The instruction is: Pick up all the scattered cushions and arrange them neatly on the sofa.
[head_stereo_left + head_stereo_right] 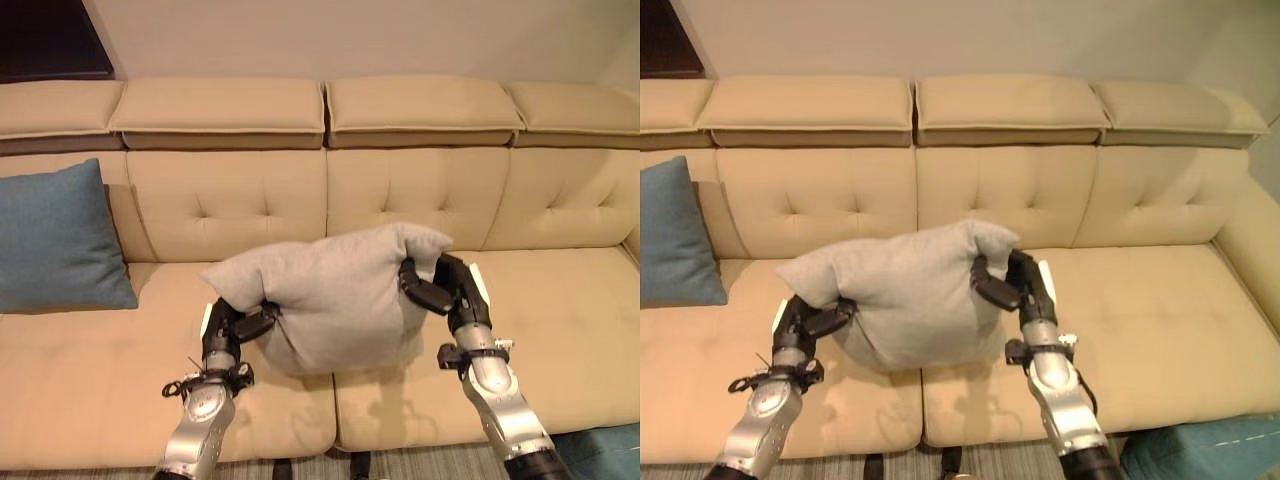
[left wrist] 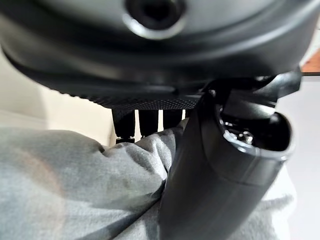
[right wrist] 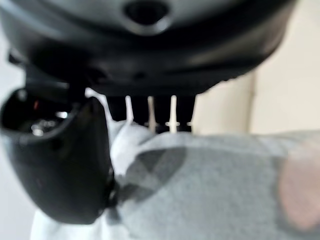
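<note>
The grey cushion [image 1: 335,295] hangs over the sofa [image 1: 560,330] seat, pinched at opposite ends by the left robot hand [image 1: 235,325] and right robot hand [image 1: 440,285] so it stays level for setting down. Three cushions are on view (one blue cushion [image 1: 55,240] already leaning against the backrest).

Head stereo overhead; wrist cameras close-up.

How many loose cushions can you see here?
3 for certain. A soft grey fabric cushion is gripped between the left hand and the right hand above the seat. A blue square cushion leans against the beige tufted sofa's backrest, left end; another blue one is low at the right, by the sofa's front. Others may be hidden.
</note>
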Controlling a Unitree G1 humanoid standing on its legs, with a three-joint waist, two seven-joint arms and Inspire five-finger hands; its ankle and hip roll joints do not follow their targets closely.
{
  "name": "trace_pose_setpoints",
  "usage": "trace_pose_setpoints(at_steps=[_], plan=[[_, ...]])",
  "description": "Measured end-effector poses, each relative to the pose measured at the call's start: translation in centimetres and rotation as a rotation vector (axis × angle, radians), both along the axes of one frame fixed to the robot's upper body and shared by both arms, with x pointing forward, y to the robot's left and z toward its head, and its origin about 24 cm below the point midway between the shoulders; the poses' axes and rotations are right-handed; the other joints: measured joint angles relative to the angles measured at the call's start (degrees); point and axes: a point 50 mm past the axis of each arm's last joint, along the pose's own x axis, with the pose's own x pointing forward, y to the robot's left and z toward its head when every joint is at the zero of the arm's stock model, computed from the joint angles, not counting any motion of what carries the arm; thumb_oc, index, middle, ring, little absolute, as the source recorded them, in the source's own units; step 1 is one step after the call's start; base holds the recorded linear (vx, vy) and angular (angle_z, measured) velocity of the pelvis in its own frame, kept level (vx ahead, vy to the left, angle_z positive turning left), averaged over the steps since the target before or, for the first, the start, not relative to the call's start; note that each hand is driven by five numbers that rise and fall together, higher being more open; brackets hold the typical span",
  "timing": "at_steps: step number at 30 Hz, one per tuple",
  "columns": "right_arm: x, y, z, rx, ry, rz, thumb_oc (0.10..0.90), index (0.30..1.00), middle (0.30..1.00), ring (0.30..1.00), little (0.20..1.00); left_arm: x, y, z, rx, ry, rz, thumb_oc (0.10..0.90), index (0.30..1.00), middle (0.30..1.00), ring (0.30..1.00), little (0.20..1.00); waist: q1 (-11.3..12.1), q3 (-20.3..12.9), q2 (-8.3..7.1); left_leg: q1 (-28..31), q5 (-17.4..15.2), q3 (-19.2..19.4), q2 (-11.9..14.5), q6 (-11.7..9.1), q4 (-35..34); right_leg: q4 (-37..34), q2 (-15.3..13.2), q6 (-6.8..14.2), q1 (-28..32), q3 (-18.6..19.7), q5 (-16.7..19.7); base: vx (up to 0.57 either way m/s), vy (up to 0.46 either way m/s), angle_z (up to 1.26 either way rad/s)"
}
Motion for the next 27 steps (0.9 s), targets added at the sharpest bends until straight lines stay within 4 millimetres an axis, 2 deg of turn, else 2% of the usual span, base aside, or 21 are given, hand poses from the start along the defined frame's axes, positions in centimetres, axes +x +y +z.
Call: trace_pose_setpoints(at_steps=[5,9,12,14,16,21,24,27], plan=[[4.3,1.1,4.8,-0.018,-0.152,-0.063,0.4,0.3,0.3,0.3,0.3,5.3,-0.8,5.1,0.075,-0.152,0.022,0.4,0.3,0.3,0.3,0.3,0.1,0.0,0.24,-6.7,1.8,-0.3,-0.2,-0.3,0.4,0.0,-0.2,-0.4,-6.3,-0.5,1.8,-0.14,0.004,0.08],[5.9,1.3,6.8,-0.045,-0.219,-0.12,0.4,0.3,0.3,0.3,0.3,7.7,-1.1,7.8,0.117,-0.232,0.045,0.4,0.3,0.3,0.3,0.3,0.0,0.3,1.32,-10.4,2.7,-0.6,-0.2,-0.6,0.0,0.0,-0.2,-0.5,-10.0,-0.6,2.1,-0.16,0.018,0.04],[7.5,0.4,8.7,-0.098,-0.247,-0.176,0.4,0.3,0.3,0.3,0.3,9.6,-1.6,10.3,0.169,-0.29,0.046,0.4,0.3,0.3,0.3,0.3,-0.1,0.2,1.73,-15.5,3.9,-1.1,-0.3,-1.1,0.0,0.0,-0.3,-0.6,-14.8,-1.0,2.9,-0.05,0.002,0.08],[8.2,0.0,9.9,-0.116,-0.262,-0.2,0.4,0.3,0.3,0.3,0.3,10.4,-2.0,11.7,0.181,-0.321,0.042,0.4,0.3,0.3,0.3,0.3,-0.2,0.2,1.79,-18.5,4.5,-1.6,-0.2,-1.5,0.0,0.0,-0.3,-1.0,-17.7,-1.3,3.5,-0.04,0.002,0.09],[8.4,0.0,10.1,-0.12,-0.265,-0.22,0.4,0.3,0.3,0.3,0.3,10.9,-2.1,12.1,0.205,-0.323,0.039,0.4,0.3,0.3,0.3,0.3,-0.6,0.2,1.85,-21.0,4.7,-1.7,0.0,-1.5,0.0,0.0,-0.1,-1.2,-20.1,-1.7,3.7,0.0,0.0,0.0],[9.3,-0.5,11.2,-0.181,-0.269,-0.245,0.4,0.3,0.3,0.3,0.3,12.0,-2.5,13.0,0.253,-0.32,0.033,0.4,0.3,0.3,0.3,0.3,-1.5,0.9,3.02,-24.0,5.1,-1.6,-0.2,-2.0,0.0,0.0,-0.4,-1.4,-23.0,-1.2,3.8,-0.01,-0.001,0.01],[9.8,-0.6,12.4,-0.222,-0.29,-0.254,0.4,0.3,0.3,0.3,0.3,12.6,-2.5,14.0,0.27,-0.338,0.037,0.4,0.3,0.3,0.3,0.3,-1.5,1.4,3.88,-24.4,5.1,-1.5,-0.2,-2.0,0.1,0.1,-0.4,-1.5,-23.5,-0.7,3.9,-0.01,0.0,-0.03],[10.0,-0.4,13.9,-0.227,-0.33,-0.256,0.4,0.3,0.3,0.3,0.3,12.7,-2.4,15.3,0.269,-0.379,0.044,0.4,0.3,0.3,0.3,0.3,-1.4,1.4,3.96,-25.4,5.1,-0.7,-0.2,-2.0,0.1,0.1,-0.3,-1.5,-24.8,-0.4,3.9,0.0,-0.008,-0.08]])
